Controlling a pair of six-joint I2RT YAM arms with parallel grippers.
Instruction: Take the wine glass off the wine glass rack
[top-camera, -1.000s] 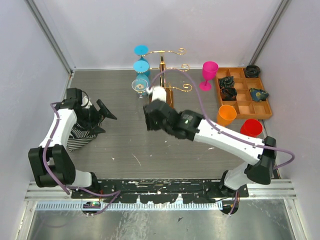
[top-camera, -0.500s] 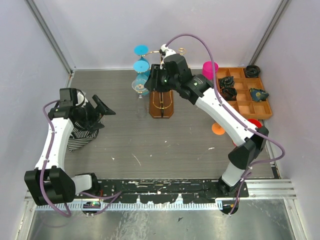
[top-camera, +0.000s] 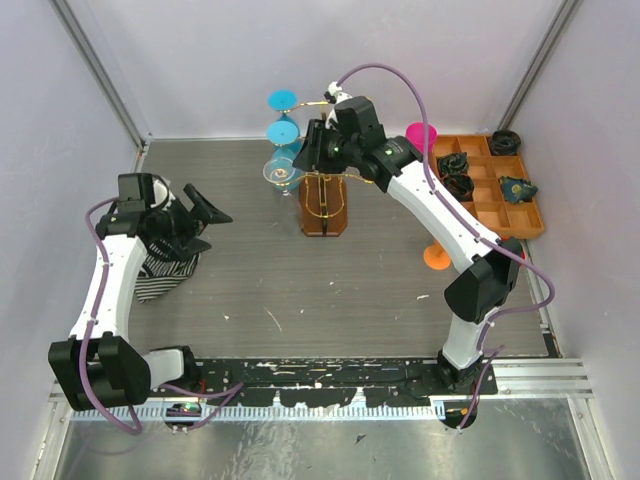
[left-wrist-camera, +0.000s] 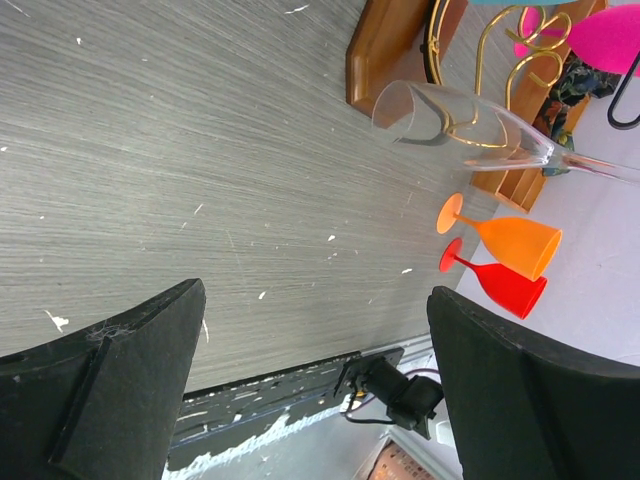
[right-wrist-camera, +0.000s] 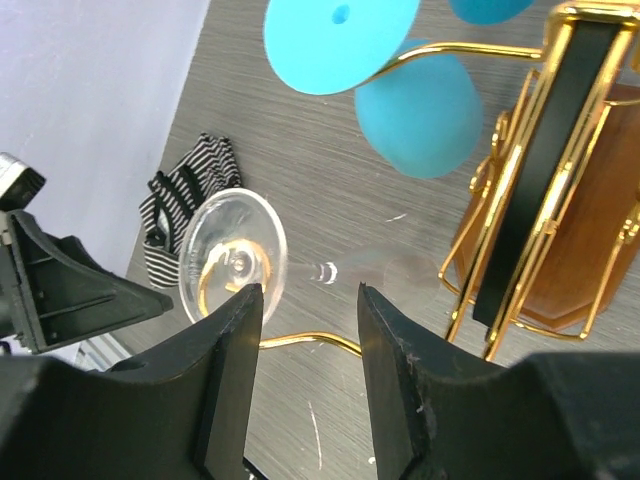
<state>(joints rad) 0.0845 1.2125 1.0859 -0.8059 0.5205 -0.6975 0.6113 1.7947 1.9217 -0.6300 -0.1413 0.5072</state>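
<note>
As I look along the right gripper (right-wrist-camera: 310, 292), the stem of the wine glass (right-wrist-camera: 235, 262) lies just past its fingertips. The jaws are spread, pinching nothing.

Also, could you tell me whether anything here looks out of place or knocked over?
Nothing looks tipped or spilled. The one odd item is a crumpled black-and-white striped cloth lying at the left of the table, unrelated to the glassware. The clear wine glass hangs upside down on the wine glass rack.

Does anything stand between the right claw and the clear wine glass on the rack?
Nothing visible. The open right claw faces the clear wine glass directly at its stem; the blue glasses hang beyond it on the rack.
</note>
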